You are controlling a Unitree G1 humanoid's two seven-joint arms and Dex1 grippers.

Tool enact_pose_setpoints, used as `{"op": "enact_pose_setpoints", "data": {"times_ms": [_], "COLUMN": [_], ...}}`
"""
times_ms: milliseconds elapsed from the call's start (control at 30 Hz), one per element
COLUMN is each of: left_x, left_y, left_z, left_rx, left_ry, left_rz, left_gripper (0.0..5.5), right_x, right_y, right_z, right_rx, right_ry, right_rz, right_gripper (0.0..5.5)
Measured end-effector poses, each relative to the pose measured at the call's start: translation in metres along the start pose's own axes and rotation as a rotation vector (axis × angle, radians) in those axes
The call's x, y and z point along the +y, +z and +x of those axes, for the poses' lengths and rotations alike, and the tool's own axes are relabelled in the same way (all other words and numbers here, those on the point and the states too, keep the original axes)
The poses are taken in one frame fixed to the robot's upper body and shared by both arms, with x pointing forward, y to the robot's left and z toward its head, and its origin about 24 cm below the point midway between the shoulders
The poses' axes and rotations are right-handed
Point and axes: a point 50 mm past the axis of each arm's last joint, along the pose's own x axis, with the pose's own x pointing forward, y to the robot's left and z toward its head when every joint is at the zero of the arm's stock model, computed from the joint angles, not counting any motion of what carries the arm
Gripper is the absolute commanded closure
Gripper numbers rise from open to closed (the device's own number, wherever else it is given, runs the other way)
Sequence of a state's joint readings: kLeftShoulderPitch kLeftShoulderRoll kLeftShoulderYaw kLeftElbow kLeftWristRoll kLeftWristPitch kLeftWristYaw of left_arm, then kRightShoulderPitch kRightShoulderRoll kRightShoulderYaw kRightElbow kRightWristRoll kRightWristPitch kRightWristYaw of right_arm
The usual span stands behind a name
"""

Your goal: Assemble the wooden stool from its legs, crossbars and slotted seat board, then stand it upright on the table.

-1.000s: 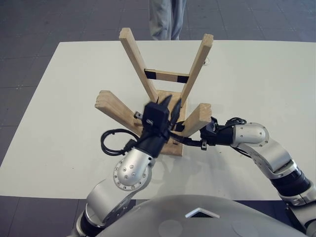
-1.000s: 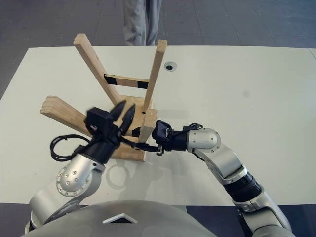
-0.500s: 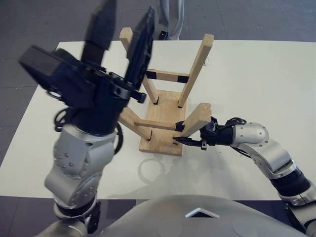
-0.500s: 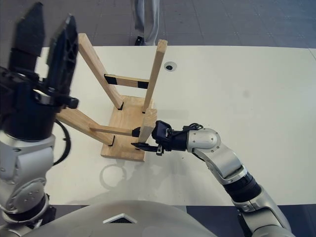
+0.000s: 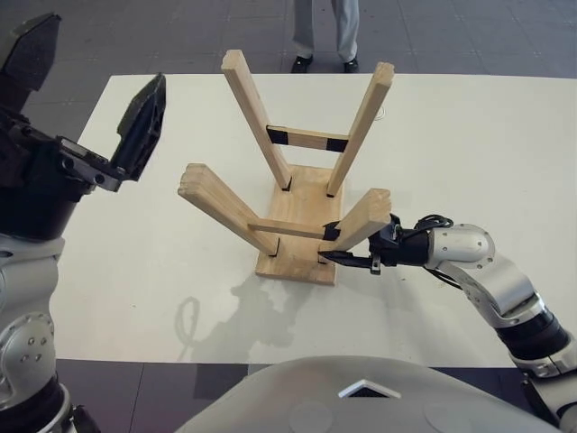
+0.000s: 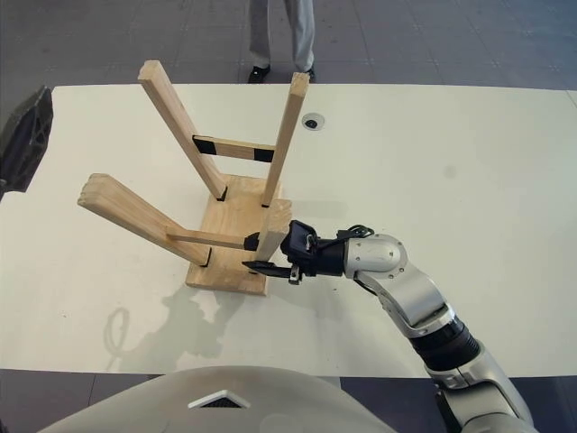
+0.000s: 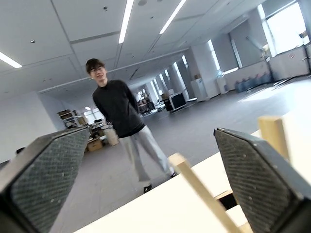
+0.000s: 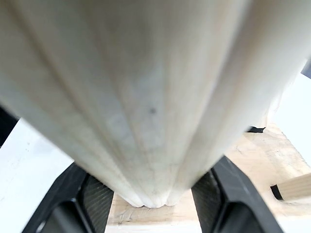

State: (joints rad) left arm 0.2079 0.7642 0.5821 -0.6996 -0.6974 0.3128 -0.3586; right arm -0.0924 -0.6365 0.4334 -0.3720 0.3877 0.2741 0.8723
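The stool stands upside down near the middle of the table, a little left of centre. Its slotted seat board lies flat on the tabletop, and all four legs rise out of the board's slots, splaying outward. The far left leg and far right leg stand tallest and are joined by the far crossbar, which has dark ends. The near left leg leans far out to the left. A thinner near crossbar ties it to the near right leg.

The right gripper sits low at the board's near right corner and pinches the near right leg close to its foot. In the right wrist view, its dark pads press on either side of that leg.

The left gripper hangs high above the left end of the table, well apart from the stool. Its fingers are spread wide, with nothing between them.

A small round hole marks the table just beyond the far right leg.
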Motion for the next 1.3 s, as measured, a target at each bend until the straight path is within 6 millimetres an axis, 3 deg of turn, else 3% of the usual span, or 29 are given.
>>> {"op": "enact_pose_setpoints", "data": {"times_ms": [133, 300, 533, 867, 1000, 1133, 1200, 1300], "left_x": [0.018, 0.001, -0.049, -0.074, -0.088, -0.109, -0.116, -0.125], "left_y": [-0.048, -0.086, -0.083, -0.084, -0.083, -0.083, -0.088, -0.098], "left_z": [-0.016, -0.039, -0.035, -0.034, -0.034, -0.037, -0.040, -0.043], "left_rx": [0.315, 0.601, 0.547, 0.524, 0.541, 0.580, 0.627, 0.703], "left_ry": [0.030, -0.115, -0.367, -0.426, -0.417, -0.368, -0.302, -0.155], "left_rz": [0.101, 0.164, 0.095, 0.049, 0.041, -0.054, -0.089, -0.165], "left_gripper": [0.81, 0.81, 0.78, 0.78, 0.78, 0.78, 0.78, 0.78], "right_x": [0.002, 0.003, 0.007, 0.002, -0.004, 0.015, 0.020, 0.035], "right_y": [0.001, 0.002, -0.020, -0.020, -0.025, -0.031, -0.027, -0.029], "right_z": [-0.010, -0.018, -0.029, -0.034, -0.053, -0.077, -0.080, -0.071], "right_rx": [0.021, 0.033, 0.130, 0.161, 0.278, 0.381, 0.346, 0.238], "right_ry": [0.017, 0.026, 0.070, 0.013, -0.178, -0.379, -0.533, -0.798], "right_rz": [-0.009, -0.014, 0.088, 0.066, 0.002, 0.026, 0.060, 0.256], "right_gripper": [3.44, 3.44, 2.14, 0.49, 0.28, 0.28, 0.28, 0.28]}}
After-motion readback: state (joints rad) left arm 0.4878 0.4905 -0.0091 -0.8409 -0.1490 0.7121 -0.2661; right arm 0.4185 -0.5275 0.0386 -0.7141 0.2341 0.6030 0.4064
